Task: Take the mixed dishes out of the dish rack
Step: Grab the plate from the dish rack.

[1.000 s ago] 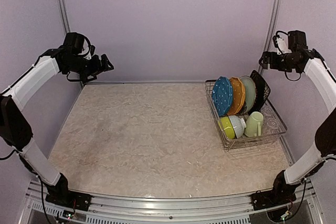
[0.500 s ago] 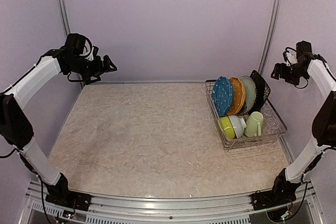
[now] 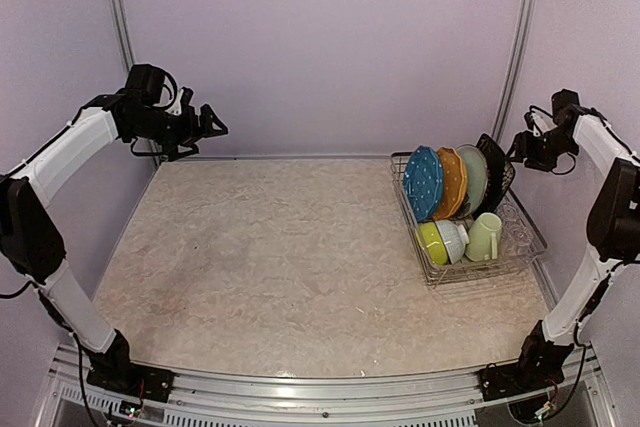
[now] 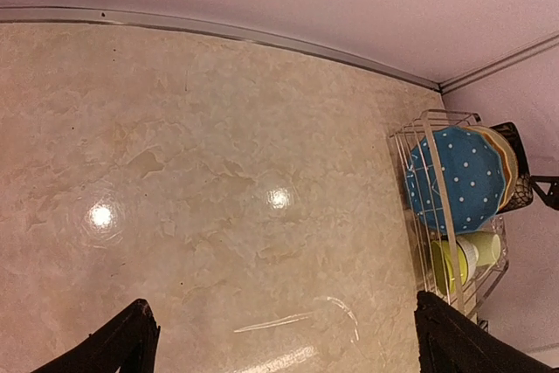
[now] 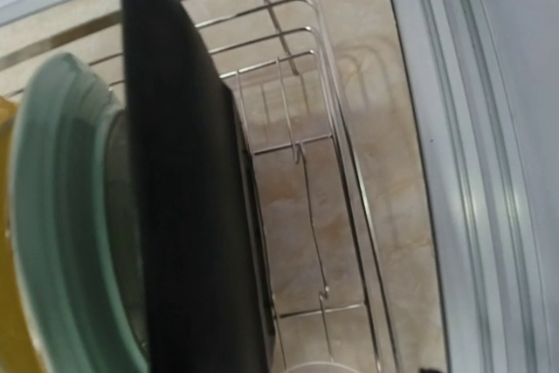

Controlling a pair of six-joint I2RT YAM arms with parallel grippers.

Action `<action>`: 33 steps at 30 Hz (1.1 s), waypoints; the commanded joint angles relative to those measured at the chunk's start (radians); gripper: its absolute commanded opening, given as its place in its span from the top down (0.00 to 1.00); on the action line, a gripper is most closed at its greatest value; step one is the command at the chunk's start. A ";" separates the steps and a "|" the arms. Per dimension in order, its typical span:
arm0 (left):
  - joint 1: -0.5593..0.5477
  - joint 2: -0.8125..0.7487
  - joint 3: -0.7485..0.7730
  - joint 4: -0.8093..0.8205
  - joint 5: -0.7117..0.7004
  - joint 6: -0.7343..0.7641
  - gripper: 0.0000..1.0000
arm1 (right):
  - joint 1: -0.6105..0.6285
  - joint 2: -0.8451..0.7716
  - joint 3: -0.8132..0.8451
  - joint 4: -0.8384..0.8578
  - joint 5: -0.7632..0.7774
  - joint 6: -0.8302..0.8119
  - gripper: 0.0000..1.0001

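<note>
dish rack (image 3: 528, 239): loaded, just below right gripper (image 3: 520, 150), well apart from left gripper (image 3: 212, 124) | black square plate (image 5: 188, 216): upright, rack's far end, nearest right gripper | left gripper: spread wide, empty | right gripper: open, how far cannot be told

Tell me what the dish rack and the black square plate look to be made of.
Dish rack: metal wire, bright silver, probably chromed or stainless steel; the thin rods glint. Black square plate: opaque and smooth, with a dull sheen and a thin edge; glazed ceramic or melamine, cannot tell which.
</note>
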 commanded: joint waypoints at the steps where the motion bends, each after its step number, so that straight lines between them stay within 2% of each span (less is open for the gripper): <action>1: 0.000 0.024 0.023 0.027 0.039 0.012 0.01 | 0.035 0.046 0.056 -0.043 0.030 -0.028 0.37; 11: 0.009 0.035 0.026 0.032 0.055 0.016 0.01 | 0.128 0.139 0.129 -0.083 0.175 -0.059 0.60; 16: 0.015 0.035 0.024 0.033 0.065 0.020 0.01 | 0.157 0.189 0.179 -0.106 0.225 -0.071 0.68; 24: 0.019 0.039 0.021 0.037 0.077 0.020 0.01 | 0.175 0.235 0.216 -0.120 0.257 -0.074 0.81; 33: 0.027 0.045 0.025 0.047 0.086 0.013 0.01 | 0.183 0.232 0.241 -0.133 0.276 -0.074 1.00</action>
